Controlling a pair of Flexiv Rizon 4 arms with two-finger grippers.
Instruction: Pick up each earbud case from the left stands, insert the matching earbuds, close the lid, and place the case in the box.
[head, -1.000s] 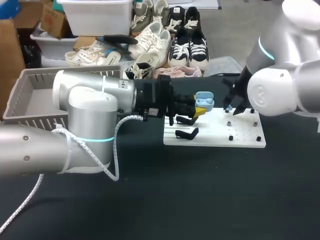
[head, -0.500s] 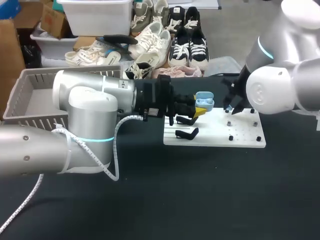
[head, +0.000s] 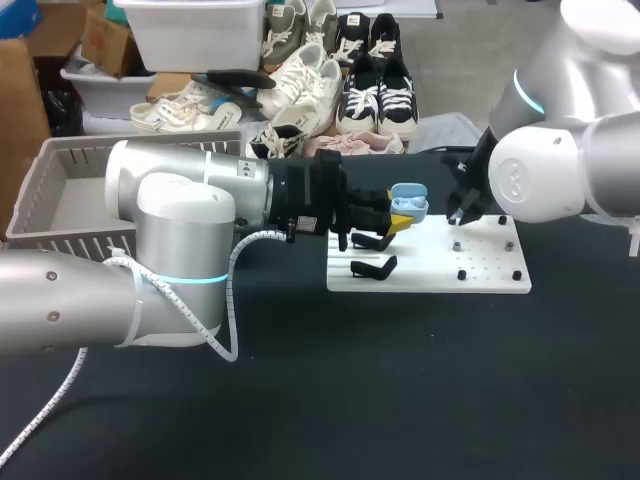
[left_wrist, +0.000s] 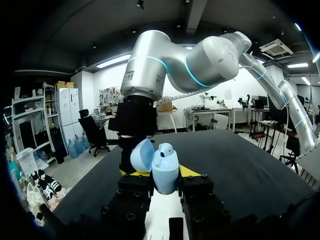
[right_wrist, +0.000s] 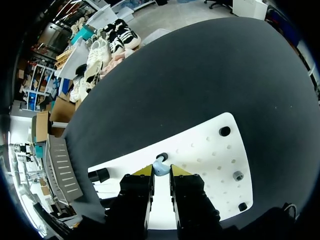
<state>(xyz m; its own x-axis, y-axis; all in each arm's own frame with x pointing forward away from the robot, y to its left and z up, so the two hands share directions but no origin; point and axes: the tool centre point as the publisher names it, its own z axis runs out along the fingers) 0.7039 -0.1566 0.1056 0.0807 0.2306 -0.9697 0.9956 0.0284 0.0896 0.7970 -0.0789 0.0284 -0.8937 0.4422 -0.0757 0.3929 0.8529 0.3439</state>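
Left gripper clamped on light-blue earbud case, lid open, right gripper fingers nearly together, pinching pale-blue earbud between its tips, white pegboard just beneath.

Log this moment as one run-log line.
left gripper: shut on earbud case, lid open | right gripper: shut on earbud over white board | case: not yet closed

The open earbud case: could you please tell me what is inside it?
The top of one earbud shows inside the earbud case; its front wall hides the rest.
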